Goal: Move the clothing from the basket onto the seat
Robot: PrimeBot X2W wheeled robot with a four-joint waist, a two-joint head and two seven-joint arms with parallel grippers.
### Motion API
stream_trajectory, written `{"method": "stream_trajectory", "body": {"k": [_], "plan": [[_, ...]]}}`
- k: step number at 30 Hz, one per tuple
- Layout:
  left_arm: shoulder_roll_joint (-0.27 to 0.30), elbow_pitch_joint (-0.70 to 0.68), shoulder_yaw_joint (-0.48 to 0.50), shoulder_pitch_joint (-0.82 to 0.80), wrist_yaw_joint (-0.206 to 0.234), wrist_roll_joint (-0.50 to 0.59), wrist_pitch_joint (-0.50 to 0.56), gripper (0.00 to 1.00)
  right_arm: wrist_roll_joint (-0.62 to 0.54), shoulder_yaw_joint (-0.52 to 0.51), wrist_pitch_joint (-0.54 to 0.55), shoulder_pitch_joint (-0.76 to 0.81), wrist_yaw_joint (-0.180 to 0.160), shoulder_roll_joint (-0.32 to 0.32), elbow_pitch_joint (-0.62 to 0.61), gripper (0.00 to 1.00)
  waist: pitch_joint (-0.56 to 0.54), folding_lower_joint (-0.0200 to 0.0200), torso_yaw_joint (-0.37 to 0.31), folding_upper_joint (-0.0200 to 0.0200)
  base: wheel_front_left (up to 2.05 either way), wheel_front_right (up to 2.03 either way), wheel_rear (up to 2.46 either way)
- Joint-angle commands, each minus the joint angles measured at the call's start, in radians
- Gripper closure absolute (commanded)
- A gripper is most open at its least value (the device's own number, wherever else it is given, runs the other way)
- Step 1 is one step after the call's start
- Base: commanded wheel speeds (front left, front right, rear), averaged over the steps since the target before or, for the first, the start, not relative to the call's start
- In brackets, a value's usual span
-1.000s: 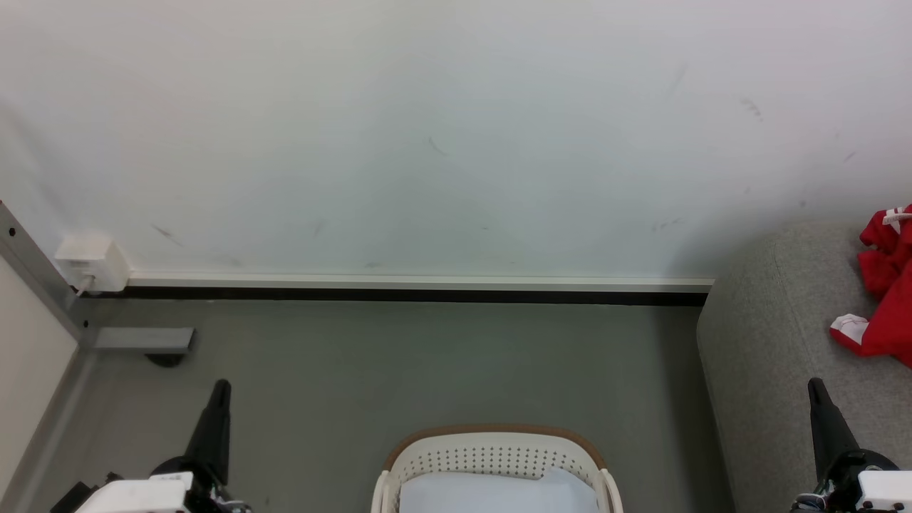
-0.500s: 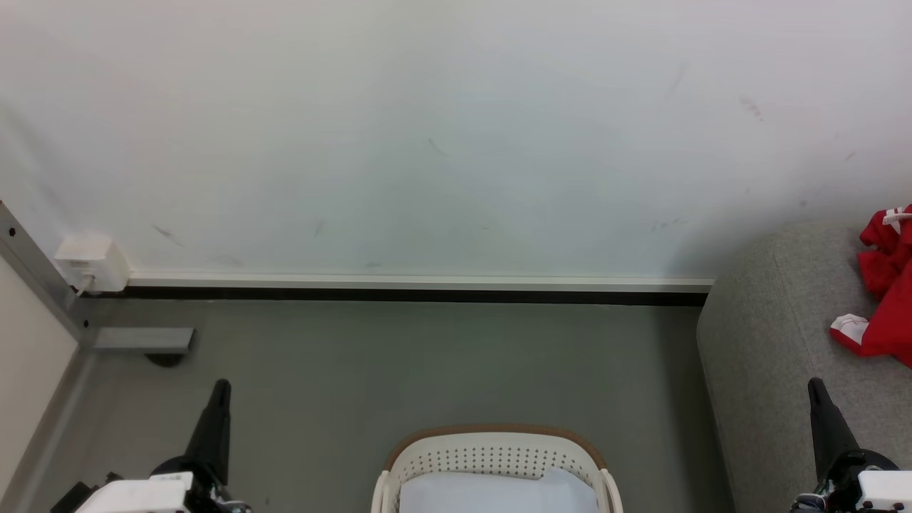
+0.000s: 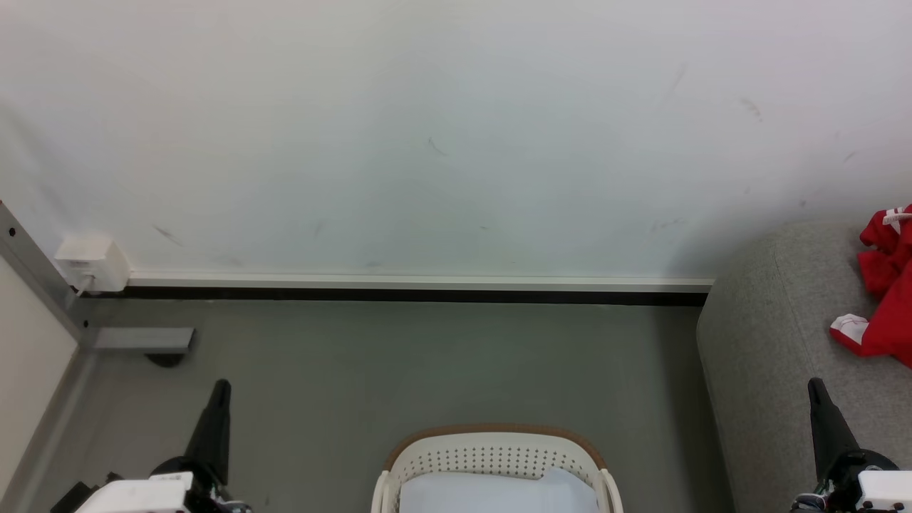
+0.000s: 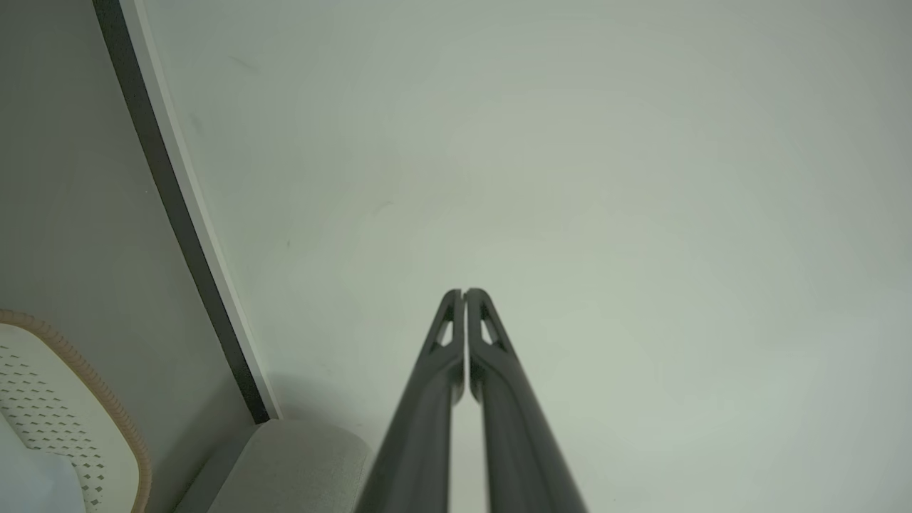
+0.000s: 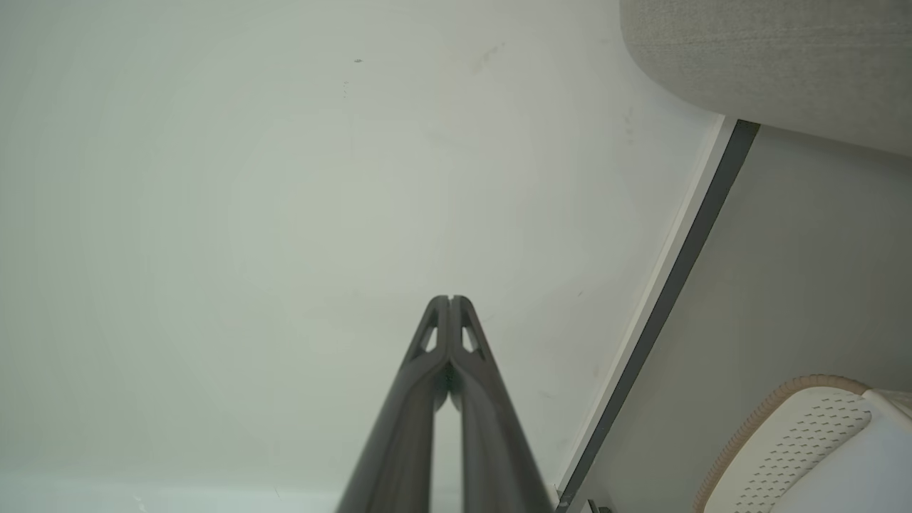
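The red jersey with white trim lies crumpled on the grey sofa at the right edge of the head view. The cream basket with a brown rim sits on the floor at bottom centre, with only a pale blue-white cloth visible inside. My left gripper stands at the lower left over the floor, shut and empty; its fingertips meet in the left wrist view. My right gripper stands at the lower right over the sofa's front, also shut and empty.
A white wall with a skirting board runs across the back. A white socket box and a grey metal frame stand at the left. Grey floor lies between basket and wall. The wrist views show the basket and the sofa.
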Motion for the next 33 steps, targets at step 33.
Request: {"method": "stream_trajectory", "body": {"k": [33], "plan": [[0.002, -0.003, 0.003, -0.007, -0.005, -0.014, 0.004, 1.00, 0.002, -0.003, 0.002, -0.013, -0.002, -0.007, 0.003, 1.00, 0.000, 0.0000, 0.000, 0.0000, 0.00, 0.00, 0.00]]}}
